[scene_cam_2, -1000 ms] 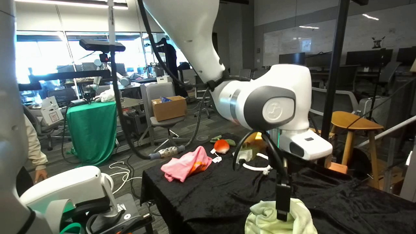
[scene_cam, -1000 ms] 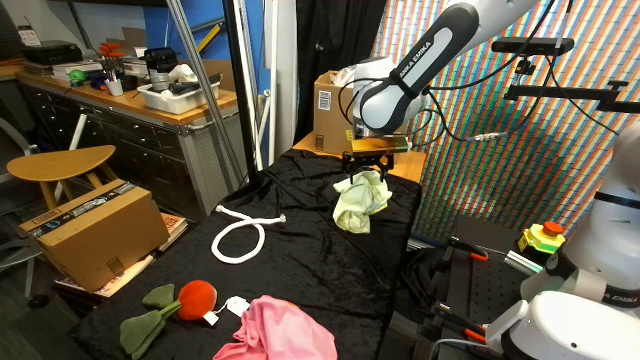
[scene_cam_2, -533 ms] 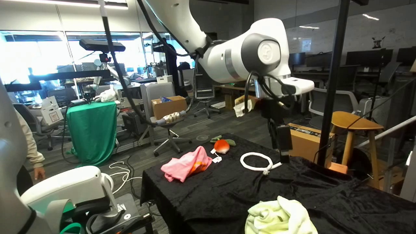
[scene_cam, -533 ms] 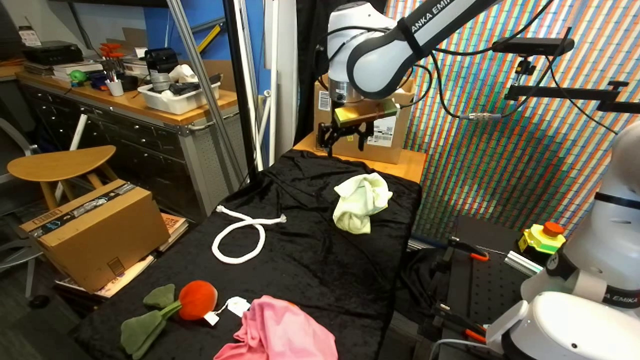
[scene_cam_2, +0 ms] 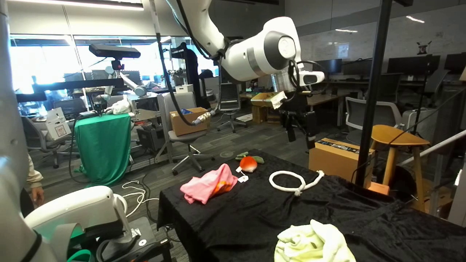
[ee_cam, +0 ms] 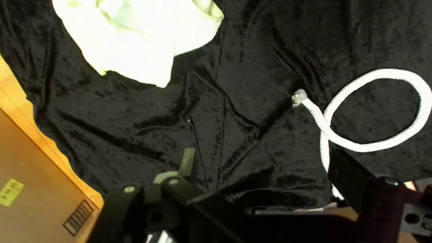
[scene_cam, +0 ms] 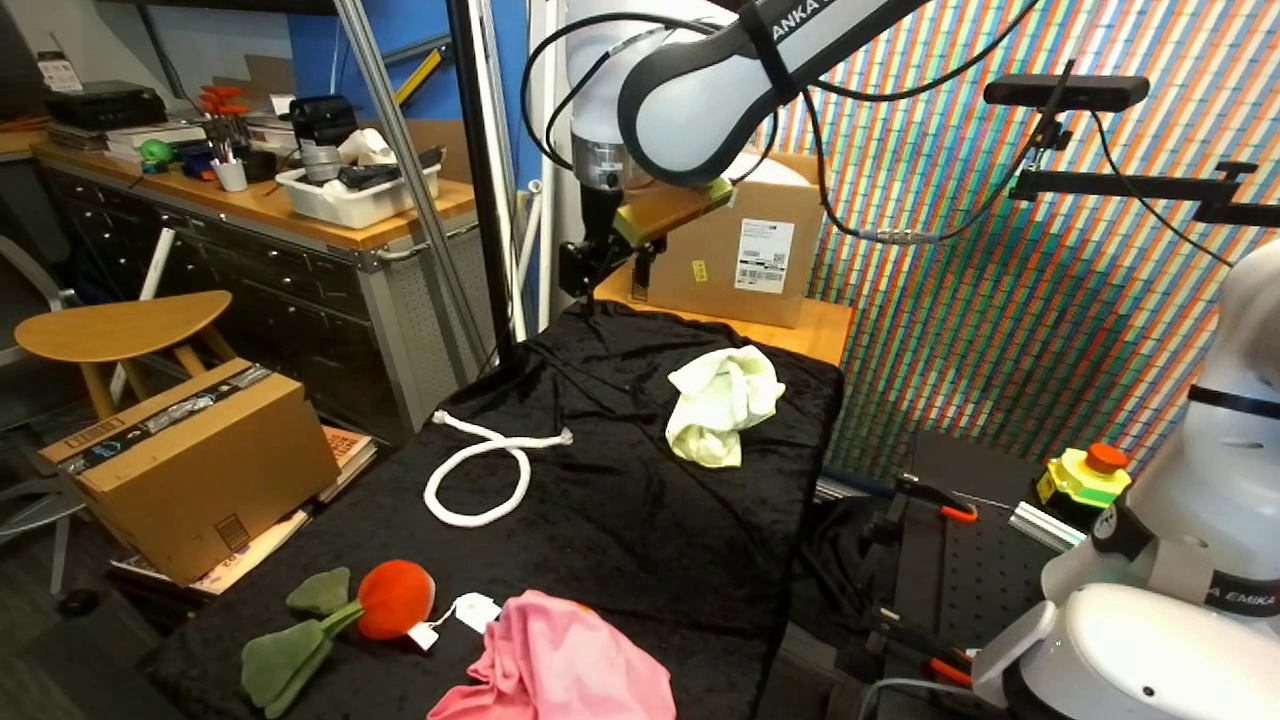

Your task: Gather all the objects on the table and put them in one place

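Your claw (ee_cam: 261, 160) hangs in the air along the bottom of the wrist view, its two fingers (ee_cam: 188, 162) spread wide and holding nothing. Behind the gap stretches the black-draped table (ee_cam: 219, 111). The white rope (ee_cam: 364, 147) lies on it at the right of that frame, looped across itself, with one tail running partly out of sight behind the finger at lower right. At upper left sits the pale cloth (ee_cam: 135, 40), bleached by glare and well apart from the rope.

In an exterior view, your arm (scene_cam: 690, 118) enters from the top and holds the claw at upper centre, in front of a large cardboard box (scene_cam: 725, 285). Just right of the frame's centre, the pale cloth lies crumpled; the white rope rests left of centre. At lower left lies the red plush ball (scene_cam: 396, 600), its green leaves (scene_cam: 285, 665) pointing toward the corner. Its white tags (scene_cam: 476, 611) reach to the right, just beside the pink cloth (scene_cam: 580, 660); whether they touch, you cannot tell. The pink cloth is bunched at bottom centre, cut off by the frame edge.

In both exterior views your claw stands apart from all four, which lie spread over the table. Past the table, a taped box (scene_cam: 200, 480) and a wooden stool (scene_cam: 120, 325) stand at left.
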{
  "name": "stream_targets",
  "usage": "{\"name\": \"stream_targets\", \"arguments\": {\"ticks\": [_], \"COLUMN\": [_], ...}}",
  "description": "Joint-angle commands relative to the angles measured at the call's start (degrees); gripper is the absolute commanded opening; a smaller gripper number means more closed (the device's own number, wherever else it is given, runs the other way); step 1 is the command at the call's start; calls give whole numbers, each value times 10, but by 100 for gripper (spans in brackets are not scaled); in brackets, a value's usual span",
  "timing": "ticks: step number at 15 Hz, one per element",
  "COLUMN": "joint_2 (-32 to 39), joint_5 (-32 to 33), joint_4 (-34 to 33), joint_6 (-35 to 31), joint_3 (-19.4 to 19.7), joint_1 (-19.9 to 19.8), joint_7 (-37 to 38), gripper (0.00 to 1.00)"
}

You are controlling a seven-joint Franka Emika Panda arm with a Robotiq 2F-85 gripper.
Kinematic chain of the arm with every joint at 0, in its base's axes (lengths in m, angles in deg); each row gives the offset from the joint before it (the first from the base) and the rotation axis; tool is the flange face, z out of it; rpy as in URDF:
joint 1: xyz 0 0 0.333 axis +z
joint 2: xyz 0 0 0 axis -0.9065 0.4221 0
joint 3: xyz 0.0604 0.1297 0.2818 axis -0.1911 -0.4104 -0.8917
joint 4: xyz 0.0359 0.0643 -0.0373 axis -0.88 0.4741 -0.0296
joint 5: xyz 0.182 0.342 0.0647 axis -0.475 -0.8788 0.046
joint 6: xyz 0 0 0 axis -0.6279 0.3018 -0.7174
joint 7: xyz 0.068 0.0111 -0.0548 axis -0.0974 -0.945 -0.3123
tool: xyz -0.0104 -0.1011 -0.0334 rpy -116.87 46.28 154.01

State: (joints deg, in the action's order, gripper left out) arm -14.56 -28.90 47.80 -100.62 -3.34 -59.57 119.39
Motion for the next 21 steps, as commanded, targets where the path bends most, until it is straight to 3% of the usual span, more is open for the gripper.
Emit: {"name": "stream_targets", "arguments": {"ticks": [1, 5, 10, 21], "joint_2": [67, 128, 202, 359], "joint_5": [-4, -33, -51, -57], "joint_4": [-82, -140, -206, -371], "joint_6": [9, 7, 24, 80], "joint_3": [-9, -20, -23, -32], "joint_1": [0, -14, -23, -22], "joint_7": [-114, -252, -357, -431], "gripper": [100, 100, 100, 100]}}
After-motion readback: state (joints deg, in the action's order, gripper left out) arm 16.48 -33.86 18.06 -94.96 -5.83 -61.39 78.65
